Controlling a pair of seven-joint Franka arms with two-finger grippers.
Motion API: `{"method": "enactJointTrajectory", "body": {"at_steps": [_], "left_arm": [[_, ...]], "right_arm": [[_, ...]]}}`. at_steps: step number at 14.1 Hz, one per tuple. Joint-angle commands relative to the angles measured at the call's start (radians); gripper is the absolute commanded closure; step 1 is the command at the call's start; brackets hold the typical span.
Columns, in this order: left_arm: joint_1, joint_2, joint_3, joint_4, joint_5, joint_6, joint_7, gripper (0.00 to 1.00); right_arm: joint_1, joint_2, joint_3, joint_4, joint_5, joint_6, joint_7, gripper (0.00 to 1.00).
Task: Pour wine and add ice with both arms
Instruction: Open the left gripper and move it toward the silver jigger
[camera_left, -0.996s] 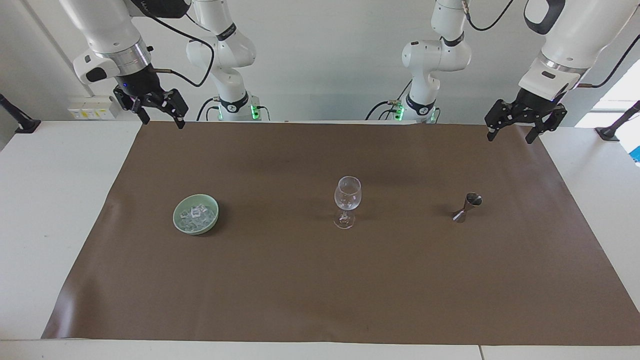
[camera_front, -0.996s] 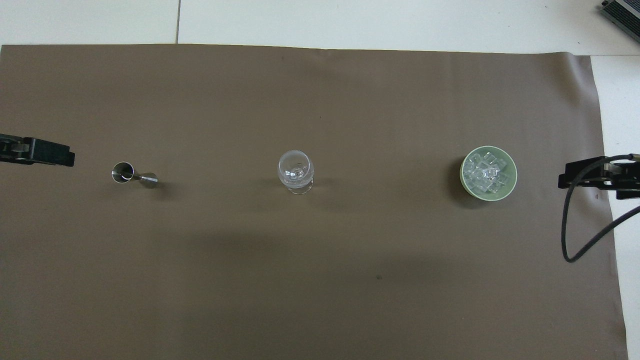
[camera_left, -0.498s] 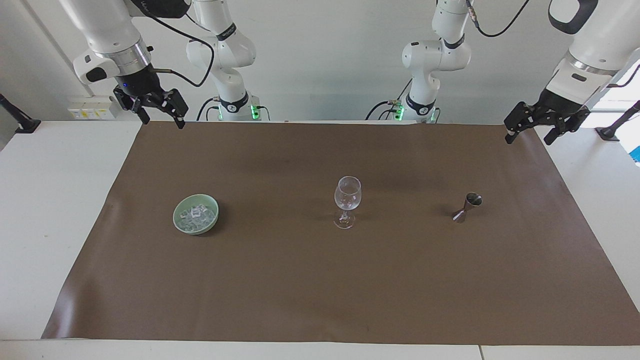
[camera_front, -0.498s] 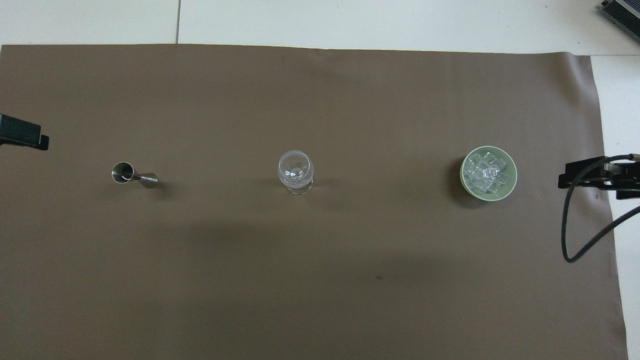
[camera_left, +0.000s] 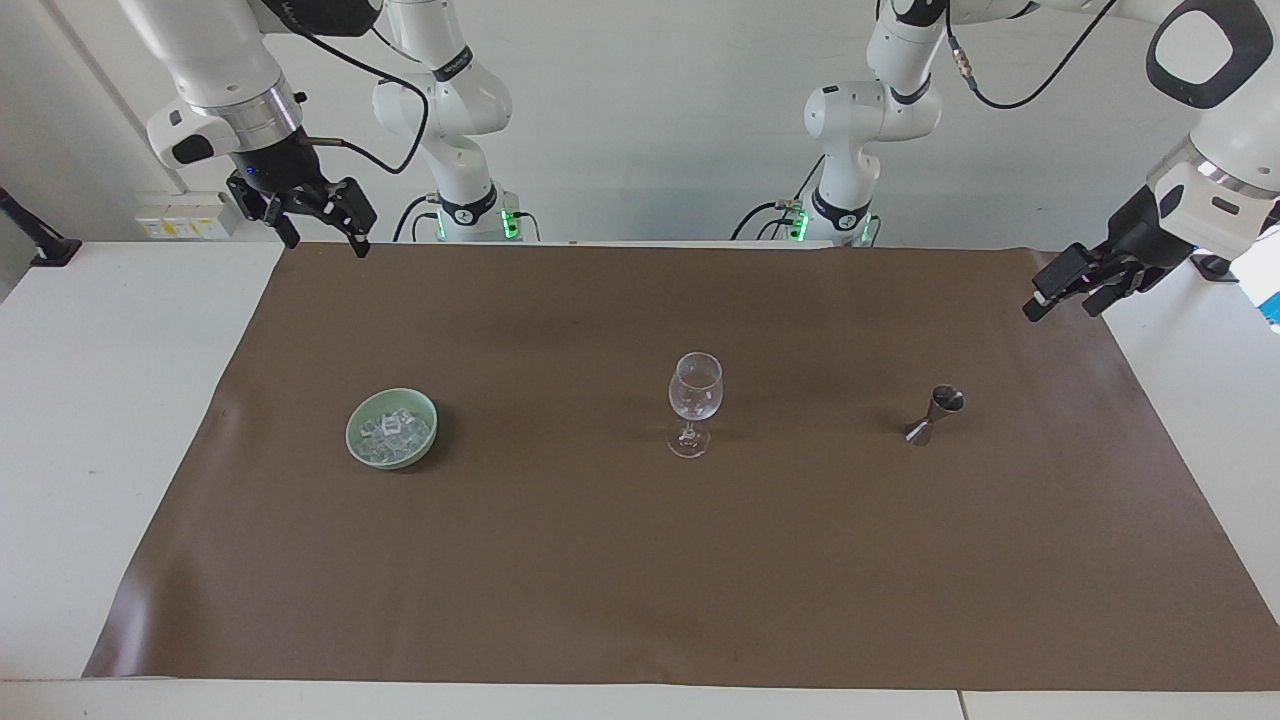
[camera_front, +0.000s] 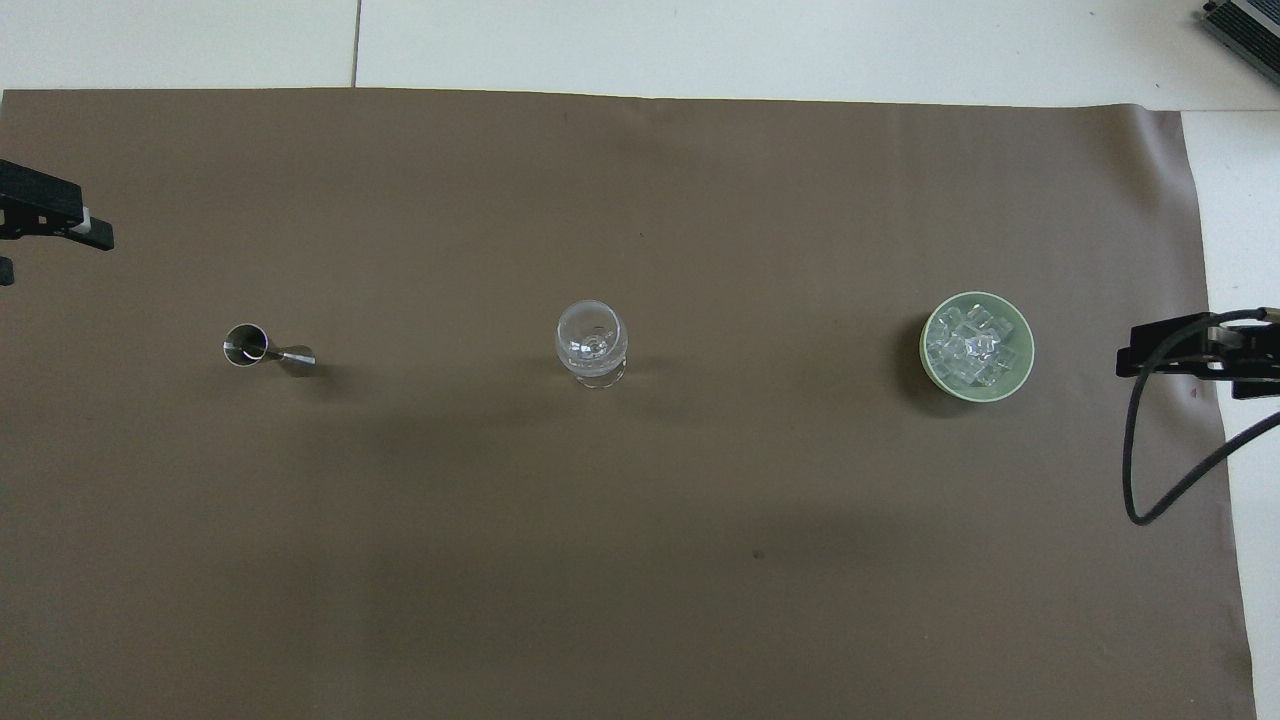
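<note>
A clear wine glass stands upright at the middle of the brown mat and looks empty. The ice, a heap of small clear cubes, lies in a pale green bowl toward the right arm's end. A small metal jigger stands toward the left arm's end. Wine is out of view. My left gripper hangs open over the mat's edge at its own end, holding nothing. Raised over the middle of the mat's edge at the bowl's end, my right gripper is open and waits.
The brown mat covers most of the white table. A black cable loops down from the right wrist beside the bowl's end of the mat.
The left gripper has swung away from the robots and outward toward its end of the table, turning as it went. The right arm, glass, bowl and jigger have not moved.
</note>
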Motion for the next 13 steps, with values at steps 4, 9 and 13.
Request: {"method": "enactJointTrajectory", "body": {"at_steps": [4, 9, 13], "left_arm": [[0.062, 0.081, 0.007, 0.035, -0.13, -0.037, -0.266, 0.0], [0.121, 0.134, 0.007, 0.02, -0.248, -0.02, -0.425, 0.0], [0.158, 0.141, 0.007, -0.044, -0.329, -0.003, -0.529, 0.0]], "right_arm": [[-0.008, -0.024, 0.004, -0.026, 0.011, 0.007, -0.003, 0.0], [-0.008, -0.024, 0.004, -0.026, 0.011, 0.007, -0.002, 0.0], [-0.006, -0.024, 0.004, -0.026, 0.011, 0.007, -0.002, 0.0]]}}
